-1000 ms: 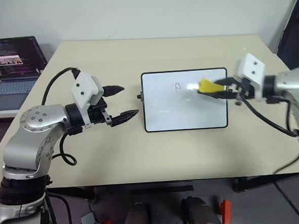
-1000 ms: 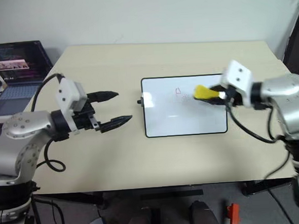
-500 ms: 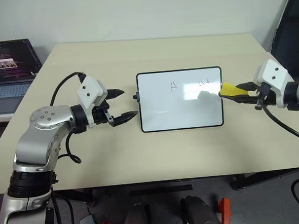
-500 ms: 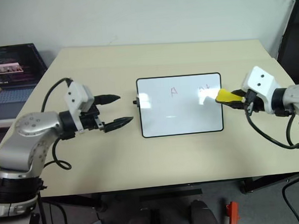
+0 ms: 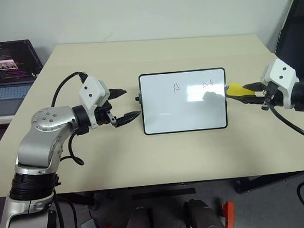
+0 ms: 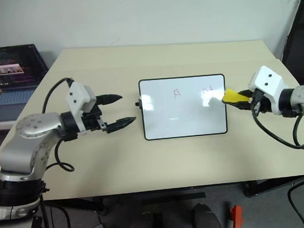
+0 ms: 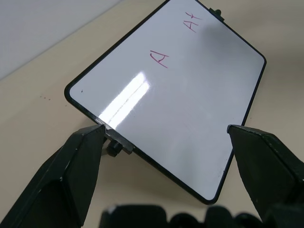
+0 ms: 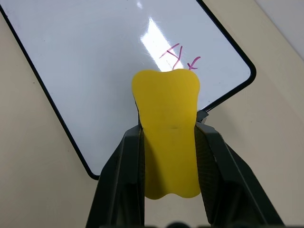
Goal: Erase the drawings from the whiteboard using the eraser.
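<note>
just off the whiteboard's (image 5: 183, 100) right edge, the eraser (image 5: 235, 90) clamped in the right tool (image 5: 245, 93)

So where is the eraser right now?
The eraser is clamped in the right gripper, at the whiteboard's right edge, beside the "A+" drawing.

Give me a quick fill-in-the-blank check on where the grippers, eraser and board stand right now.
1. The right gripper is shut on the ____.
2. The left gripper is ____, holding nothing.
3. The eraser sits at the whiteboard's ____ edge.
4. The marks on the board number ____.

Answers: eraser; open; right; two
</note>
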